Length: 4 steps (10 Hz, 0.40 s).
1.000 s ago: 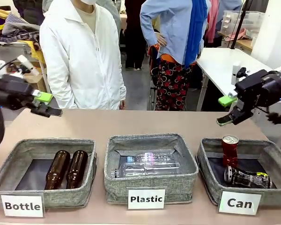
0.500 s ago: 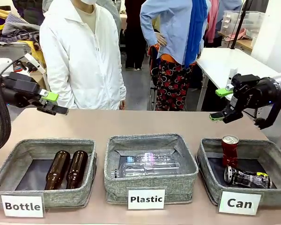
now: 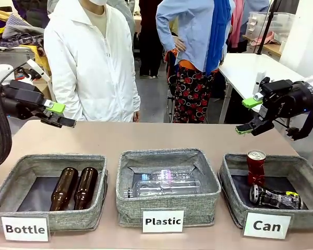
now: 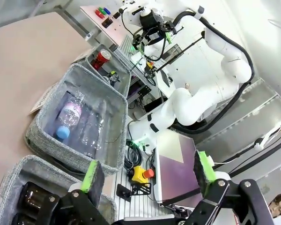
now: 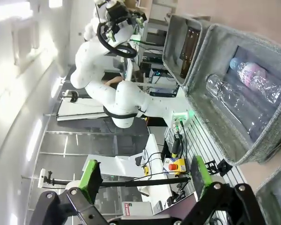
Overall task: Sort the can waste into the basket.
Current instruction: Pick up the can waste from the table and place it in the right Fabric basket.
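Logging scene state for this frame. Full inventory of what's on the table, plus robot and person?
Can basket: 1, grey fabric, table right.
Red can: 1, upright in Can basket.
Black can: 1, black and silver, lying in Can basket.
Plastic basket: 1, grey, table middle.
Clear plastic bottles: at least 2, lying in Plastic basket.
Bottle basket: 1, grey, table left.
Brown glass bottles: 2, lying side by side in Bottle basket.
Person: 1, white jacket, far side.
Left hand: open, empty, above table's far left.
Right hand: open, empty, above Can basket.
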Tool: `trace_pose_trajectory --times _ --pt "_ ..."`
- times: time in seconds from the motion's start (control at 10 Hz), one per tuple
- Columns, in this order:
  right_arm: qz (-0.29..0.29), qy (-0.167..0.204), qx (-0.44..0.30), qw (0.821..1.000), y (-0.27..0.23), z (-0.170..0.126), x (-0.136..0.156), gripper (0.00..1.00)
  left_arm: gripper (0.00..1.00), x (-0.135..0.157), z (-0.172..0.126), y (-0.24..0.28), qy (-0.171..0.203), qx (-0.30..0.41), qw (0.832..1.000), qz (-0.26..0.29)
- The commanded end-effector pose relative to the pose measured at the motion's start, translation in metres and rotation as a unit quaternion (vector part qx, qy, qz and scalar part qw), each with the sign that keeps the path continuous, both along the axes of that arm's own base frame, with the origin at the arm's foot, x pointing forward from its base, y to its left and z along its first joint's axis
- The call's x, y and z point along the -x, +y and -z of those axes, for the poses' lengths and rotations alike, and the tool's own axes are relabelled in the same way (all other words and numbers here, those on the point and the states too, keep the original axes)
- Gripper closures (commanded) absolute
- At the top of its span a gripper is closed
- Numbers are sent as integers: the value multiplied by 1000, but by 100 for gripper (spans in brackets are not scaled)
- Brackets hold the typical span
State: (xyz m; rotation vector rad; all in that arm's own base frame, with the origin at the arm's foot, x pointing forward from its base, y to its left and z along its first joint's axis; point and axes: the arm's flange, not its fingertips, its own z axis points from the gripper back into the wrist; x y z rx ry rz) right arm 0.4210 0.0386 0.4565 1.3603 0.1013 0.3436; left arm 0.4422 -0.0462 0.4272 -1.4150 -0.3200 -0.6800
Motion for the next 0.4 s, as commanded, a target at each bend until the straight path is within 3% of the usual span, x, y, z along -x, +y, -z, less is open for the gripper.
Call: trace_pose_trajectory --times 0.0,0.3 --pt "3 1 4 1000 0 2 1 0 0 3 -4 1 4 -7 1000 -1" --pt "3 1 4 1000 0 2 1 0 0 3 -4 1 4 -7 1000 -1"
